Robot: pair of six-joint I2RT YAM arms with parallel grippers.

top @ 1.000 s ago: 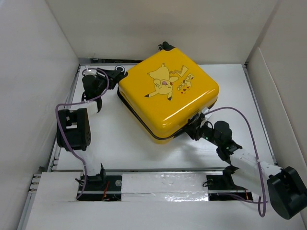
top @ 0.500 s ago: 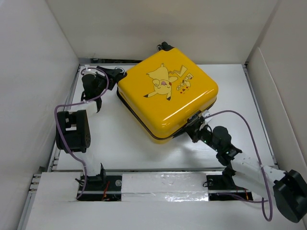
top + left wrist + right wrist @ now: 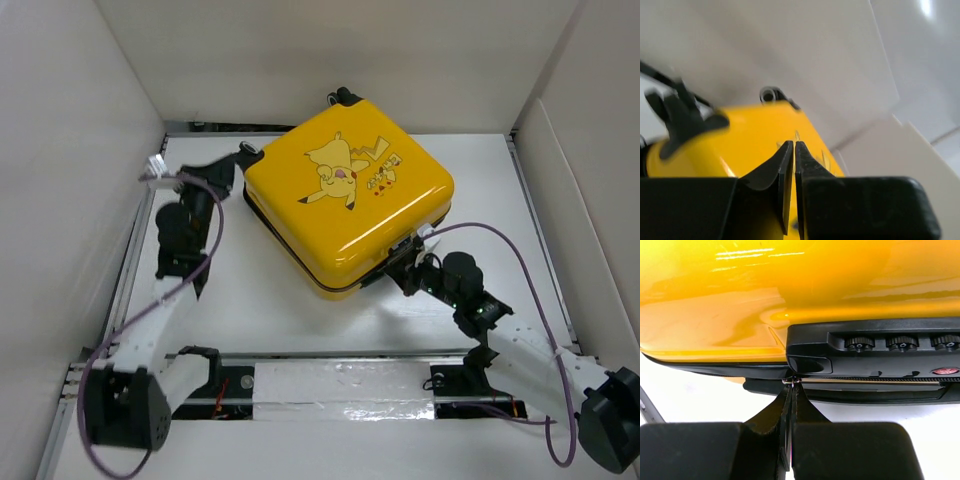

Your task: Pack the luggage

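Bright, even overhead light filled the top view, leaving only soft shadows beneath the luggage [image 3: 350,200] on the white table [image 3: 270,300]. White glare streaked the glossy yellow shell in the right wrist view, which was sharp. The left wrist view was hazy and blurred throughout

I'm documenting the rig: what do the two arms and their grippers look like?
Both arms match: the left arm and right arm have white links between chunky black joint housings. A purple cable loops loosely along each. The left gripper and right gripper have matte black jaws, blocky at the base, tapering to thin tips.
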